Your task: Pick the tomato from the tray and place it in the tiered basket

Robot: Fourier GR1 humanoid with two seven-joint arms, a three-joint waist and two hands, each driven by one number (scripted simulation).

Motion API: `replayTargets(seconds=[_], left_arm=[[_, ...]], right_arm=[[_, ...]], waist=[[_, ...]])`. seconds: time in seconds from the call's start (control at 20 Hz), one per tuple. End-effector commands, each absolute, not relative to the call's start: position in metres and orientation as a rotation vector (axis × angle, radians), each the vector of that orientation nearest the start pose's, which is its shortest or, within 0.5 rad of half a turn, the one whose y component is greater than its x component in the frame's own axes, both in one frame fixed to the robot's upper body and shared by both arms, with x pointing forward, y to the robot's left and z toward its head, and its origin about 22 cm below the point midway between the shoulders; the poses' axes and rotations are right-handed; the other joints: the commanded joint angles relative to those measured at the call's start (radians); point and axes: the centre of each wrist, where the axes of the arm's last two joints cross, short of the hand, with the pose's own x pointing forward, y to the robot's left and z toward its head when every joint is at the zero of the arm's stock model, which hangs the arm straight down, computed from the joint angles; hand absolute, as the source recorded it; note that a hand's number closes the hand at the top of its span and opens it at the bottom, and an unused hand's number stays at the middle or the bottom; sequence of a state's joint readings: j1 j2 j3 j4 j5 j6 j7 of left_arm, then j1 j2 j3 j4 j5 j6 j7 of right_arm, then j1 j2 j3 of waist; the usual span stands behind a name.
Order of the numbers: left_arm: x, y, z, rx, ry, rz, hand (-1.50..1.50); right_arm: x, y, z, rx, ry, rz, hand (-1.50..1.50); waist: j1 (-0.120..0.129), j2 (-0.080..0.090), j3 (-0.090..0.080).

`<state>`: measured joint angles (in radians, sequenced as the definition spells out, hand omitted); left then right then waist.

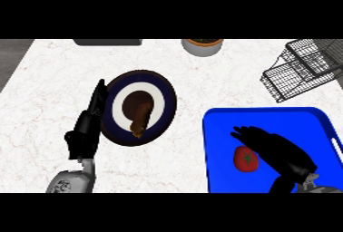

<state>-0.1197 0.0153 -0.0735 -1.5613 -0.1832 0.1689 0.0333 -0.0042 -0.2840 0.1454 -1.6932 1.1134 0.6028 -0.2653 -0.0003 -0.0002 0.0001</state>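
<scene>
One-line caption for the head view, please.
Right hand open over the red tomato on the blue tray; wire tiered basket beyond.

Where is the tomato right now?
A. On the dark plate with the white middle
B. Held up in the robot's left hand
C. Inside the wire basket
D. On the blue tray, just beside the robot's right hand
D: the red tomato lies on the blue tray, with the right hand over the tray next to it; the tiered basket stands apart at the counter's far right.

No readable text, labels or numbers appeared anywhere in the view. Every visible surface was free of writing.
</scene>
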Motion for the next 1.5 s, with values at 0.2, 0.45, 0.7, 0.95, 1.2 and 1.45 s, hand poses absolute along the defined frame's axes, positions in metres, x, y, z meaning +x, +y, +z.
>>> replayTargets(seconds=[0.2,0.45,0.7,0.95,1.2,1.45], left_arm=[[0.271,0.212,0.036,0.202,-1.656,-0.106,0.00],[0.275,0.211,0.037,0.194,-1.674,-0.107,0.00],[0.276,0.193,0.037,0.192,-1.656,-0.118,0.00],[0.269,0.195,0.037,0.194,-1.672,-0.105,0.00],[0.268,0.211,0.026,0.208,-1.666,-0.105,0.00],[0.269,0.194,0.047,0.182,-1.685,-0.114,0.00]], right_arm=[[0.249,-0.253,0.015,-0.403,-1.248,1.532,-1.50],[0.232,-0.234,-0.006,-0.492,-1.386,1.511,1.50],[0.240,-0.259,-0.007,-0.610,-1.450,1.595,1.50],[0.243,-0.308,0.010,-0.794,-1.109,1.711,1.50],[0.257,-0.344,0.031,-0.955,-0.963,1.714,1.50],[0.271,-0.361,0.057,-1.071,-1.043,1.574,1.50]], waist=[[0.001,0.000,0.000],[0.001,0.000,0.000],[-0.001,0.000,0.000],[-0.005,-0.001,0.000],[0.000,0.000,0.000],[0.001,-0.001,0.000]])
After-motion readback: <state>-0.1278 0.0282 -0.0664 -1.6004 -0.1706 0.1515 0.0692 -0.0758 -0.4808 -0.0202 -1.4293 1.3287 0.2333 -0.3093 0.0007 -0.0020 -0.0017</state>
